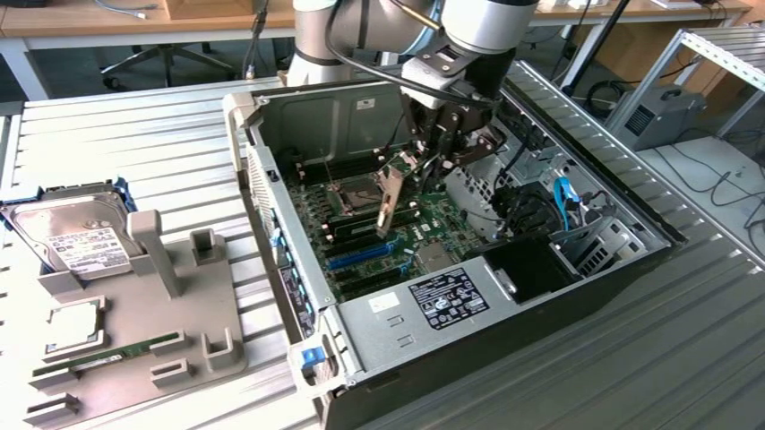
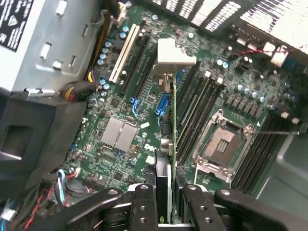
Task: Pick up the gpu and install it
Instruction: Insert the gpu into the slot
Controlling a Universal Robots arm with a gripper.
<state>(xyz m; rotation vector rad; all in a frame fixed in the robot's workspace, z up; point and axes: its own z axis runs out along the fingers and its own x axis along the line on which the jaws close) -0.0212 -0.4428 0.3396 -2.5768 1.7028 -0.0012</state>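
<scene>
Ribbed grey metal tables [image 1: 143,152] fill this workshop, with wooden desks and chairs behind. On the tables lies a big open black and silver computer case [image 1: 358,331], with its green circuit board [image 1: 358,260] facing up. At the exterior view's left sits a grey plastic holder tray [image 1: 132,358]. A silver hard drive with a white label [image 1: 72,237] and a slim green memory stick [image 1: 107,356] rest there.

The gpu [image 1: 391,199], a thin flat card with a silver bracket end, is already picked up. It hangs inside the case, above the green circuit board, standing on its edge and tilted a little. In the wrist view the gpu [image 2: 166,163] runs away from the fingers, over the board near the long black slots [image 2: 142,67]. It does not look pushed into a slot yet, so the putting-in part is not done.

The grey and white robot arm [image 1: 478,27] reaches down from above into the open case. Its black gripper [image 1: 445,148] points down, and its fingers [image 2: 144,207] are closed partway, pinching the card from both sides.
</scene>
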